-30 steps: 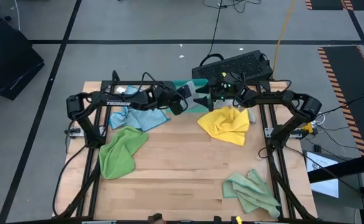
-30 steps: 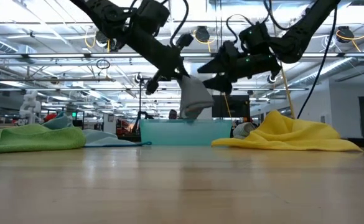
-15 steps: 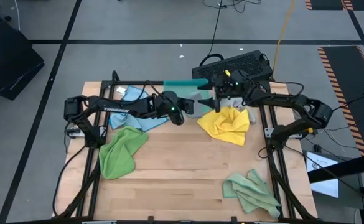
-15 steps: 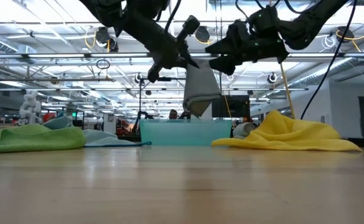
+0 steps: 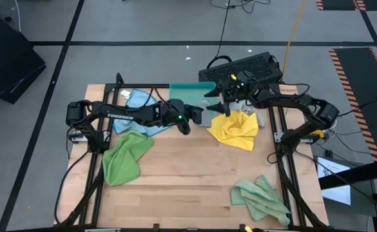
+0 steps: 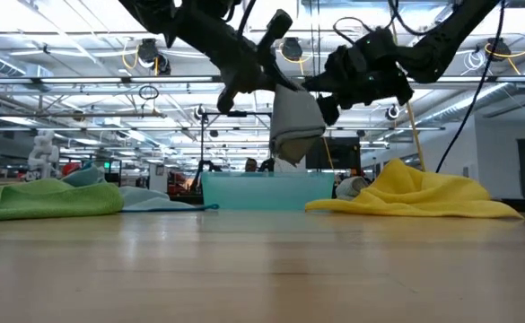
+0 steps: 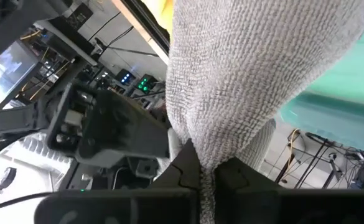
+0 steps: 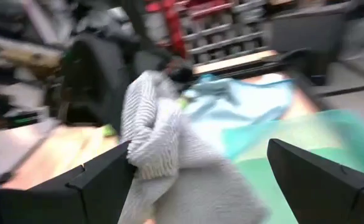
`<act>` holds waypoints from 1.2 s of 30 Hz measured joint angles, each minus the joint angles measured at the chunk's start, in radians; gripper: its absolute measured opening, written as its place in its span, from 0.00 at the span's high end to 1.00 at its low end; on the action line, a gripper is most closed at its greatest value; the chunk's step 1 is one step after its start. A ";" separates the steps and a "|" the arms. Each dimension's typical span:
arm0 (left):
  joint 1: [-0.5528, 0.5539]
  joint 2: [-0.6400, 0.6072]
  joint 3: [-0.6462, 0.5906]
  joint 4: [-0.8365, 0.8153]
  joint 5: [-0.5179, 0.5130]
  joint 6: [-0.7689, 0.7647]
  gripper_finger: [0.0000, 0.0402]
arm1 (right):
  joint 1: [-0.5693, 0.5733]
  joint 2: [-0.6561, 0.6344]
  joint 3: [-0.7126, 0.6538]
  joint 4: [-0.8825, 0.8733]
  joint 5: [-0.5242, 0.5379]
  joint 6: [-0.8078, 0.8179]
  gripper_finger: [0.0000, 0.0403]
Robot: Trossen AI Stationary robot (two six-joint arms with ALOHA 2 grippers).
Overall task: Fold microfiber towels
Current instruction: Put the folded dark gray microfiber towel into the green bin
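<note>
Grey towel (image 6: 295,126) is hanging in the air near the top centre of the low view, above the teal tray (image 6: 266,190), and your left gripper (image 6: 275,82) is pinching its top edge tight. Your right gripper (image 5: 219,108) is hovering just beside it with fingers spread wide, holding nothing. Yellow towel (image 5: 234,128) is lying right of centre in the high view, green towels (image 5: 125,156) lower down.
</note>
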 joint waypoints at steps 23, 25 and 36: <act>-0.023 0.000 0.000 0.009 0.016 -0.032 0.96 | 0.041 0.104 0.000 0.241 -0.191 0.142 0.77; -0.022 0.000 0.000 0.006 0.013 -0.047 0.96 | 0.037 0.104 0.000 0.244 -0.192 0.140 0.88; 0.010 0.002 0.000 -0.005 -0.018 -0.707 0.72 | 0.001 0.098 0.000 0.271 -0.104 0.110 0.96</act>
